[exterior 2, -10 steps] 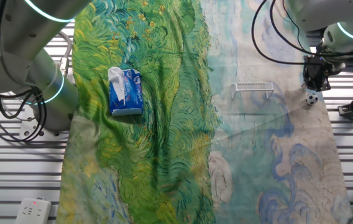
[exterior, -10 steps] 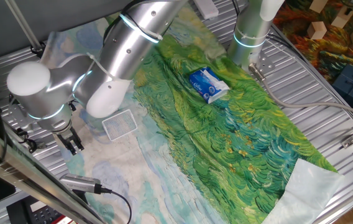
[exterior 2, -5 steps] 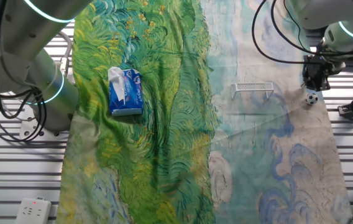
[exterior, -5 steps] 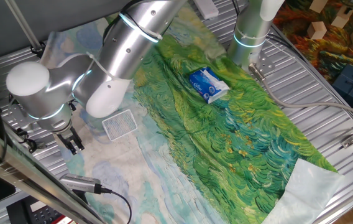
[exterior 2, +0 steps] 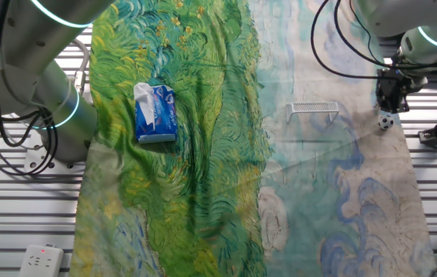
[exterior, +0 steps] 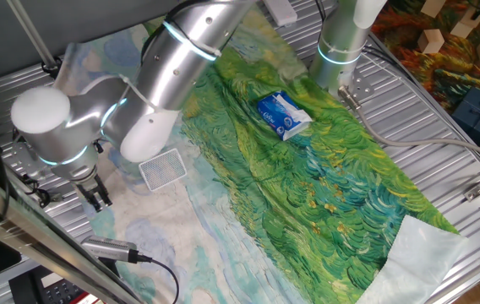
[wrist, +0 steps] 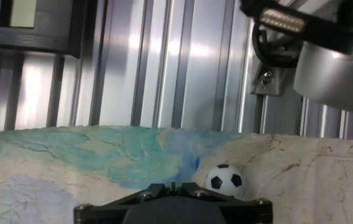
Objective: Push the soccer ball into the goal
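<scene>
A table (exterior 2: 434,223) of ribbed metal slats carries a painted cloth (exterior 2: 203,154), green on one side and pale blue-cream on the other. On the cloth lie a blue-and-white packet (exterior 2: 155,114), a small mesh goal (exterior 2: 315,108) and, near the cloth's edge, a soccer ball (exterior 2: 386,121).

One soccer ball (exterior 2: 386,121), one goal (exterior 2: 315,108), one blue-and-white packet (exterior 2: 155,114), one painted cloth (exterior 2: 226,200)

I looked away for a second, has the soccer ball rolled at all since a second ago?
No. The soccer ball sits at the same spot right of the goal, just below the gripper.
</scene>
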